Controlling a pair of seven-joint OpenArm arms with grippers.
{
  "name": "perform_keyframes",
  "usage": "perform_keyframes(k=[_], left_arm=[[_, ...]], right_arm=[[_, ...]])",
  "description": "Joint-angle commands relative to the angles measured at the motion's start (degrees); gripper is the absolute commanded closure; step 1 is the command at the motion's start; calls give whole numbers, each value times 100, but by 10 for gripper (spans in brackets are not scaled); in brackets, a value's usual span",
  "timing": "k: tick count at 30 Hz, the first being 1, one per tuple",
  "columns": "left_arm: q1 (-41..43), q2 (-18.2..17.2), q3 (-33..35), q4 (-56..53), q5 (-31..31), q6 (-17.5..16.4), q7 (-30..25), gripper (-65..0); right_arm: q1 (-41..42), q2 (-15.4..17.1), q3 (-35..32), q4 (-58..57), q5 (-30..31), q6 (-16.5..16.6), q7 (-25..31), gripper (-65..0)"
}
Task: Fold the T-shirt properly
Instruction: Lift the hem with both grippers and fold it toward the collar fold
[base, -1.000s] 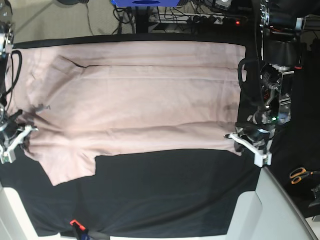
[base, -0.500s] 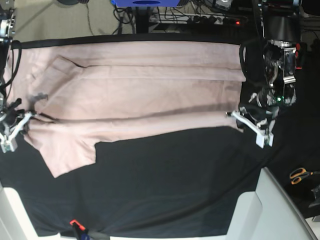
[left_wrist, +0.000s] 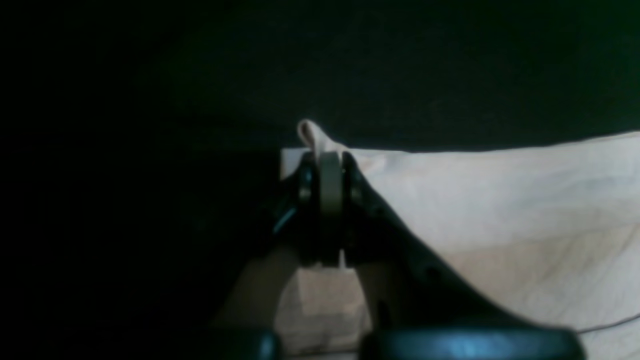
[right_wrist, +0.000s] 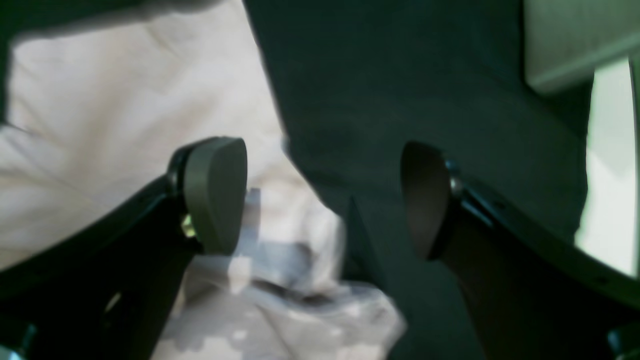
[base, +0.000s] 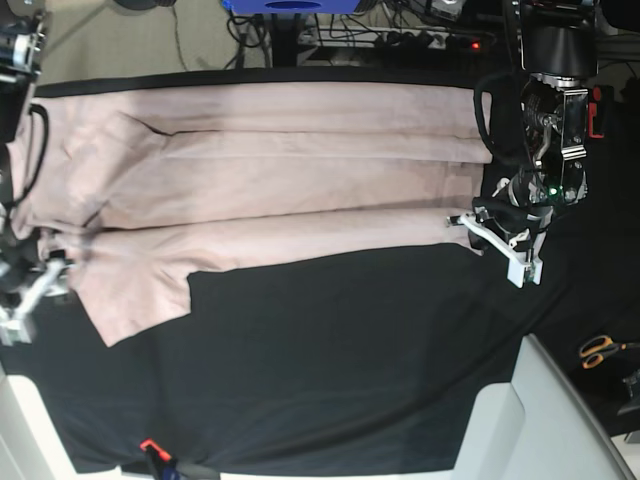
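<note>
The pale pink T-shirt (base: 280, 180) lies spread along the far half of the black cloth (base: 350, 370), its near edge folded over toward the far side. One sleeve (base: 135, 300) sticks out at the near left. My left gripper (base: 490, 235) is at the shirt's right end. In the left wrist view it (left_wrist: 330, 160) is shut on a pinch of the shirt's edge (left_wrist: 500, 200). My right gripper (base: 25, 295) sits just off the shirt's left end. In the right wrist view it (right_wrist: 320, 195) is open and empty, over the shirt's edge (right_wrist: 100, 100) and the black cloth.
Orange-handled scissors (base: 600, 350) lie at the right, off the cloth. A white panel (base: 530, 420) stands at the near right corner. A small red clip (base: 150, 446) sits on the cloth's near edge. Cables and a blue object (base: 290, 5) lie beyond the far edge.
The shirt's near edge has been carried toward the far side, narrowing the spread. My left gripper moved with it. My right gripper has let go and risen a little.
</note>
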Motion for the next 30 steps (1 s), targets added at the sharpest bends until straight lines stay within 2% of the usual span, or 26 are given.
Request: perform_keyframes(k=[1, 4, 8, 11, 13, 17, 30], left_arm=[[-69, -68, -33, 85, -34, -6, -99, 0], [-69, -50, -33, 85, -34, -6, -99, 0], [-69, 37, -68, 85, -34, -6, -99, 0], [-7, 37, -77, 85, -34, -6, -99, 0], [28, 37, -77, 94, -34, -6, -99, 0], [54, 37, -77, 94, -34, -6, -108, 0], [54, 20, -77, 94, -34, -6, -108, 0]], right_arm=[[404, 32, -42, -255, 40, -79, 145, -455], [1274, 32, -595, -1758, 40, -79, 470, -455], [2162, -3, -1167, -3745, 40, -141, 1841, -455], [2601, -3, -1439, -4844, 40, -589, 2668, -459], [2681, 5, -1606, -5169, 40, -906, 2993, -461], [2681, 23, -1941, -5336, 40, -1248, 3204, -462], [2303, -12, -2011, -5407, 49, -1266, 3169, -452]])
